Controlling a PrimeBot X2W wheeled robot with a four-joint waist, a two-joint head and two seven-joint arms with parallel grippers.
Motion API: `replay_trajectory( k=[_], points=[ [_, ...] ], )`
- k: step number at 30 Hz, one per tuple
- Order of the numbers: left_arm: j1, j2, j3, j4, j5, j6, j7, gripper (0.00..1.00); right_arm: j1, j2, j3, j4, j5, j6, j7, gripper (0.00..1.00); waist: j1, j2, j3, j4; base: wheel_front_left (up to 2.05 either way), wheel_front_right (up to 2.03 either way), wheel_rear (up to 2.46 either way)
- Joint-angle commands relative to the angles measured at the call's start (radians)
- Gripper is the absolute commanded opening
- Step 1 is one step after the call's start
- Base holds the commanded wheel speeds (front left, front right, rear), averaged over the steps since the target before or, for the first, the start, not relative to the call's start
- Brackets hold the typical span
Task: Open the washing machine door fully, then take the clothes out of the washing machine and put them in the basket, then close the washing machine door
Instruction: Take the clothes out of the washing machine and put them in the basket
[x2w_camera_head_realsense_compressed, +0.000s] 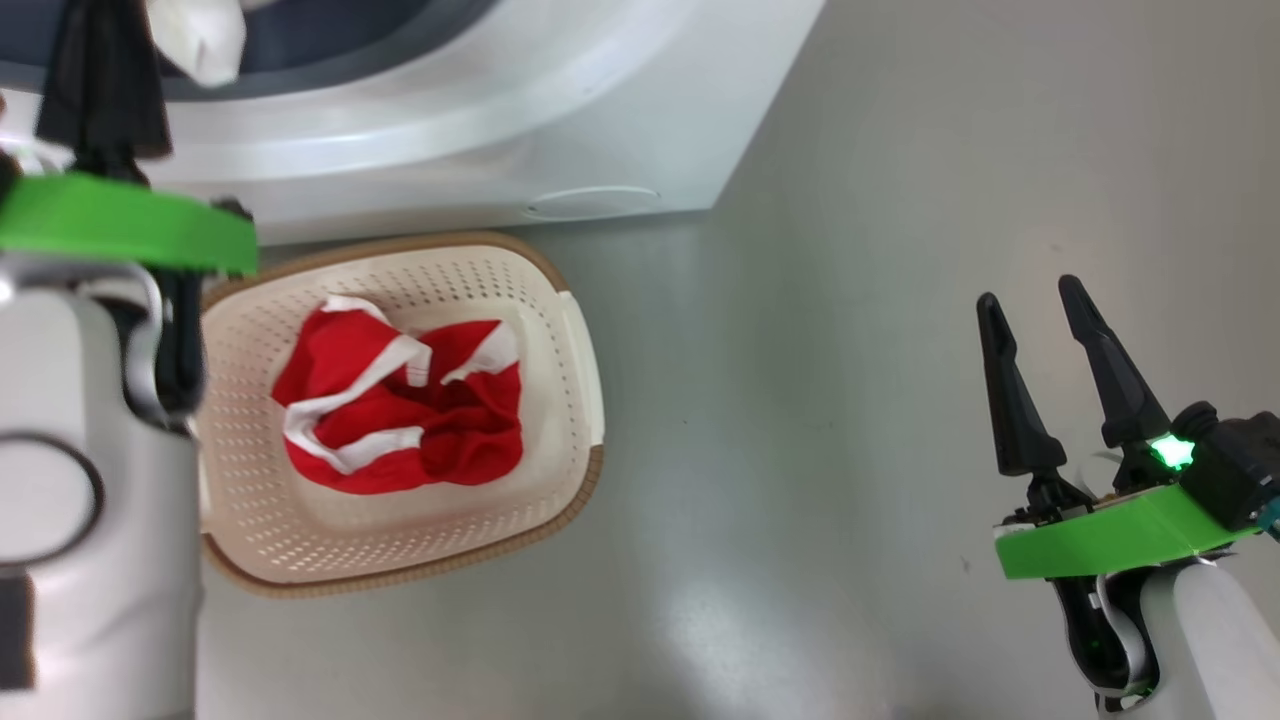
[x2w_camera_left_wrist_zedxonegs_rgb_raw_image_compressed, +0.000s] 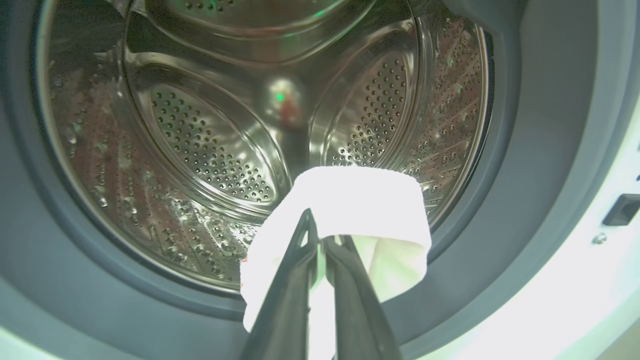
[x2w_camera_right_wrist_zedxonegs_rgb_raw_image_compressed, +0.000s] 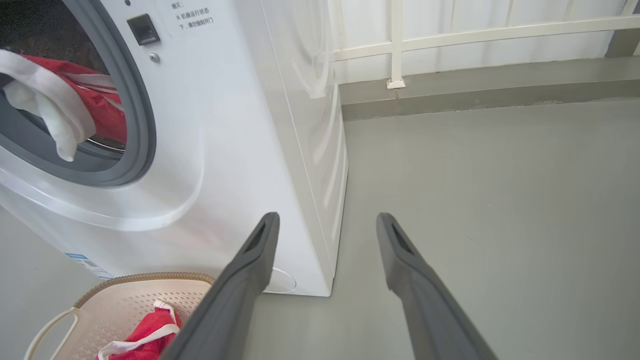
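Pulling laundry out of a big white boxy front-loading washing machine (x2w_camera_right_wrist_zedxonegs_rgb_raw_image_compressed: 240, 125), a two-armed robot is partway through its job. One bright red garment (x2w_camera_head_realsense_compressed: 400, 420) with white trim bands already lies crumpled in the small cream-white perforated plastic basket (x2w_camera_head_realsense_compressed: 450, 275) with a brown woven-look rim. The basket sits on the grey floor (x2w_camera_head_realsense_compressed: 800, 450) just in front of the machine.

The steel perforated drum (x2w_camera_left_wrist_zedxonegs_rgb_raw_image_compressed: 210, 150) is open to reach, so the door is judged to be open already. A second red garment (x2w_camera_right_wrist_zedxonegs_rgb_raw_image_compressed: 102, 105) hangs at the mouth of the drum, draped over the grey rubber gasket (x2w_camera_left_wrist_zedxonegs_rgb_raw_image_compressed: 525, 150).

Left gripper (x2w_camera_left_wrist_zedxonegs_rgb_raw_image_compressed: 320, 232): its two dark fingers are pinched together on that garment's white fabric band (x2w_camera_left_wrist_zedxonegs_rgb_raw_image_compressed: 360, 200), at the lower edge of the drum opening.

Right gripper (x2w_camera_head_realsense_compressed: 1029, 292): its fingers are spread wide, holding and touching nothing, poised above bare floor well apart from basket and machine.

Left to do, by this reckoning: carry the held garment to the basket, check the drum for more, and close the door.
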Motion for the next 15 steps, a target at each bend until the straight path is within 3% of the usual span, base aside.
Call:
replay_trajectory(
  k=[1, 15],
  points=[
    [0.052, 0.02, 0.041, -0.06, 0.016, -0.005, -0.005, 0.0, 0.03, -0.014, 0.01, -0.019, 0.003, 0.006, -0.006, 1.0, 0.0, 0.0, -0.047, 0.043, 0.0, 0.0, 0.0],
    [0.356, -0.061, 0.107, -0.342, 0.032, -0.006, -0.005, 0.0, 0.09, -0.029, -0.026, -0.01, 0.011, 0.006, -0.006, 1.0, 0.0, 0.0, -0.146, 0.09, 0.0, 0.0, 0.0]
  ],
)
